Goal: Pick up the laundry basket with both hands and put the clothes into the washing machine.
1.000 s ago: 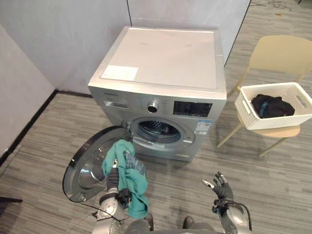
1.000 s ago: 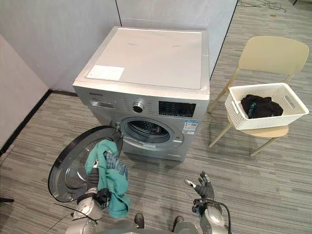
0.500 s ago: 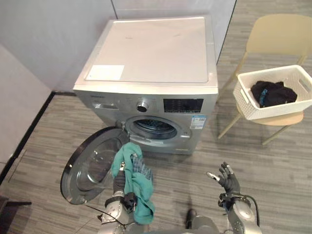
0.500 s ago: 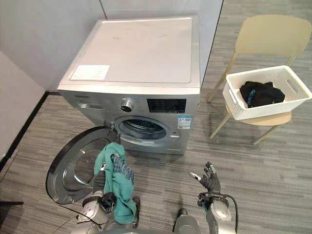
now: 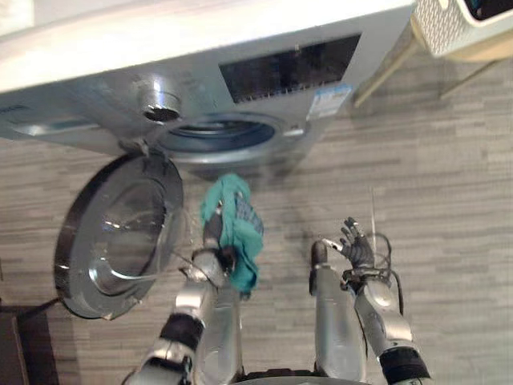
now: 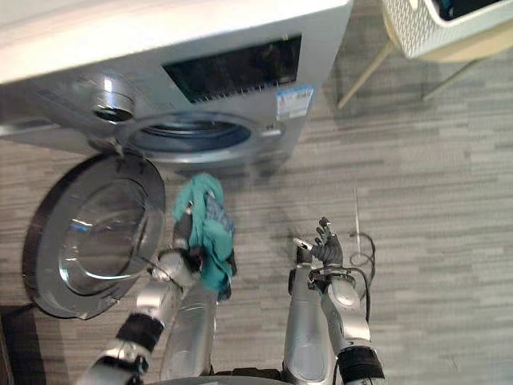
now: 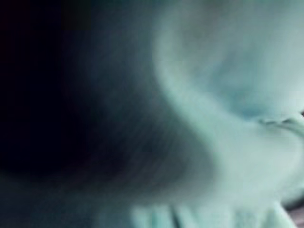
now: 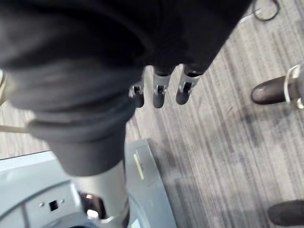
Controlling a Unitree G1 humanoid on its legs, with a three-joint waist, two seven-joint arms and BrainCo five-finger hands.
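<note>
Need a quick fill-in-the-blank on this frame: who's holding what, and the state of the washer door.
1. The teal cloth garment is gripped by the ___.
2. The round glass door of the silver washing machine stands ___.
3. The right hand, fingers spread, holds ___.

Missing words: left hand; open; nothing.

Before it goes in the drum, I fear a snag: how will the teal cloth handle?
Likely floppy: the cloth droops in folds from the left hand, so it should sag, not hold shape. Probably light: one hand carries it. Its loose end may catch on the open door.
</note>
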